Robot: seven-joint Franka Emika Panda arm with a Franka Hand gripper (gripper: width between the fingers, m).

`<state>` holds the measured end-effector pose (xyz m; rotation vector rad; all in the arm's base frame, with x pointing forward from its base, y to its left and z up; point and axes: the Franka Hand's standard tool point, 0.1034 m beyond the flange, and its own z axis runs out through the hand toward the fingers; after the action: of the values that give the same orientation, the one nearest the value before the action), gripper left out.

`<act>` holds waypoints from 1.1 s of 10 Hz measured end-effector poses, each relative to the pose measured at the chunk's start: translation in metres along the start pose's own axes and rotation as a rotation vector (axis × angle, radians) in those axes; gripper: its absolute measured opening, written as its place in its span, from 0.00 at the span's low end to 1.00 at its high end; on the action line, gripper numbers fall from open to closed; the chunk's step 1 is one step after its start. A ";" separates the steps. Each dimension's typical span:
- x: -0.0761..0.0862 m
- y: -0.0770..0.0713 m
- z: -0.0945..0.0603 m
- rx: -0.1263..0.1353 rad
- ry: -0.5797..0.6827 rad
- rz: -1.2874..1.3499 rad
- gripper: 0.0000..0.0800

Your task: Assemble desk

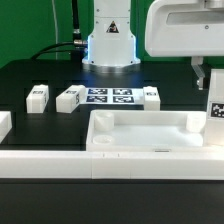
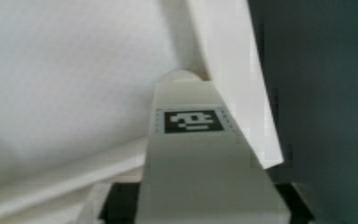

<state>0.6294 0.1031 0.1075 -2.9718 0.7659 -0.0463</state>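
The desk top (image 1: 150, 135) is a wide white tray-like slab lying in the middle of the black table. At its end on the exterior view's right, my gripper (image 1: 204, 78) comes down from above and is shut on a white square leg (image 1: 215, 105) with a black-and-white tag. In the wrist view that leg (image 2: 197, 150) runs out from between my dark fingers (image 2: 130, 200), its tip against the edge of the white slab (image 2: 69, 100). I cannot tell whether the tip sits in a corner socket. Three loose legs (image 1: 37, 97) (image 1: 70, 98) (image 1: 151, 97) lie behind the slab.
The marker board (image 1: 108, 97) lies flat between the loose legs, in front of the robot base (image 1: 108, 45). A long low white rail (image 1: 100, 165) runs along the front. Another white piece (image 1: 3, 126) shows at the exterior view's left edge.
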 end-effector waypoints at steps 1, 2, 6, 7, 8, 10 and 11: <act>0.000 0.000 0.000 0.000 -0.001 0.110 0.36; 0.000 0.000 0.000 0.012 -0.002 0.236 0.36; -0.001 -0.001 0.000 0.011 -0.018 0.335 0.36; -0.001 -0.001 0.001 0.011 -0.018 0.296 0.59; -0.002 -0.001 0.001 0.009 -0.020 0.241 0.73; -0.004 0.000 0.001 0.001 -0.030 0.066 0.80; -0.003 0.000 0.001 0.004 -0.029 -0.023 0.81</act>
<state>0.6267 0.1047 0.1066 -2.9713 0.7273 -0.0060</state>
